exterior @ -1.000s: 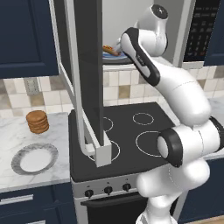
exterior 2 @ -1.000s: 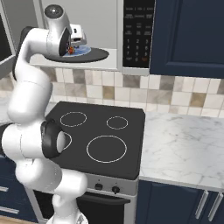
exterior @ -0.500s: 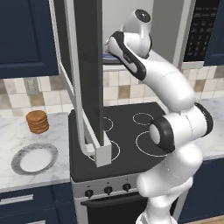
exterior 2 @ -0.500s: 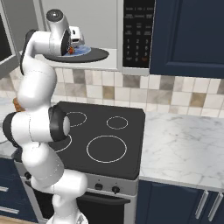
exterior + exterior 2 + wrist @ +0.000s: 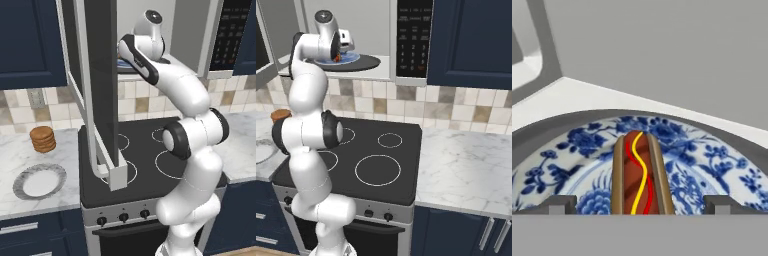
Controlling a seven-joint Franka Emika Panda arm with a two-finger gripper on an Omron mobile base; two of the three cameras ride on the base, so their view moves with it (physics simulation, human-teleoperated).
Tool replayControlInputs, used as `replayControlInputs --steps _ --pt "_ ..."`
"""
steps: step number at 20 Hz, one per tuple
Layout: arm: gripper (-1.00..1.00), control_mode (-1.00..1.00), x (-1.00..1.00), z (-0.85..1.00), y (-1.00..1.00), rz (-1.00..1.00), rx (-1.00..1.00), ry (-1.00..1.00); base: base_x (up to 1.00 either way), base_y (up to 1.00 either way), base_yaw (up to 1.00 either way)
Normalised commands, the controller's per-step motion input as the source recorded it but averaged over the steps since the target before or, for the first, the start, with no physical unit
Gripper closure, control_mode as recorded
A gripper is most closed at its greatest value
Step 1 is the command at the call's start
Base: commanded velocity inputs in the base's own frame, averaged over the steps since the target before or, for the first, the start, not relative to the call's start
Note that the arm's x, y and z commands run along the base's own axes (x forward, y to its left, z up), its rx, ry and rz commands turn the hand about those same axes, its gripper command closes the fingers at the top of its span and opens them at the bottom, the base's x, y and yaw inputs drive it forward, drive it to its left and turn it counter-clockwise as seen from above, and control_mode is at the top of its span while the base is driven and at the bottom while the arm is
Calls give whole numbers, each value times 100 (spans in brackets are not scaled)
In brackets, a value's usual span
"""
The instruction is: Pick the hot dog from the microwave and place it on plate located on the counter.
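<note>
Straddling hot dog, hand open

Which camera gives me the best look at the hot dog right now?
The hand view: the hot dog lies lengthwise on the blue patterned plate, centred between the open fingers. The right base view shows just a small red-orange patch beside the hand. In the left base view I cannot make it out past the arm and door.
</note>
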Motion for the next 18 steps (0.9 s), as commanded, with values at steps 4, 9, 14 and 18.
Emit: replayControlInputs --steps 4,9,14,18 --pt "-100 -100 9 -1 0 0 0 9 0 0 0" --pt "-100 -100 0 -10 0 0 0 6 0 0 0" --pt "-100 -100 0 -26 0 0 0 0 0 0 0" --pt "-100 -100 0 -28 0 0 0 0 0 0 0"
